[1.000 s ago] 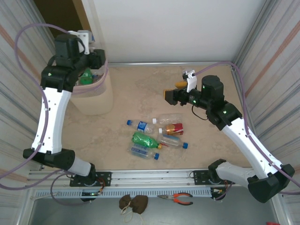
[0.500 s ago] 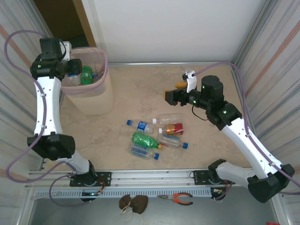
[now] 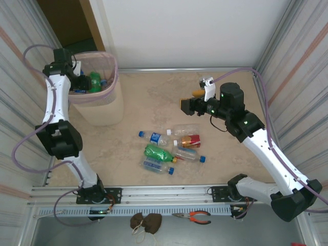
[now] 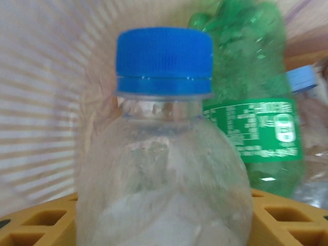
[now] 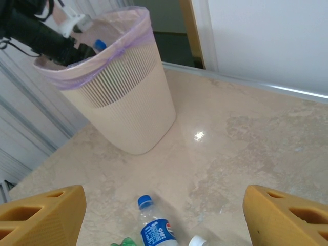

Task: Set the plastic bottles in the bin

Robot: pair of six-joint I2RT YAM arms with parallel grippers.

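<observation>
Left gripper inside the bin's mouth, clamped on a clear blue-capped bottle.
The bin stands at ten o'clock on the table, and loose bottles lie toward six o'clock. The right gripper hovers at two o'clock, jaws spread and empty.

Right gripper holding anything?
No, the right gripper is open, its jaws wide apart with nothing between them.
</observation>
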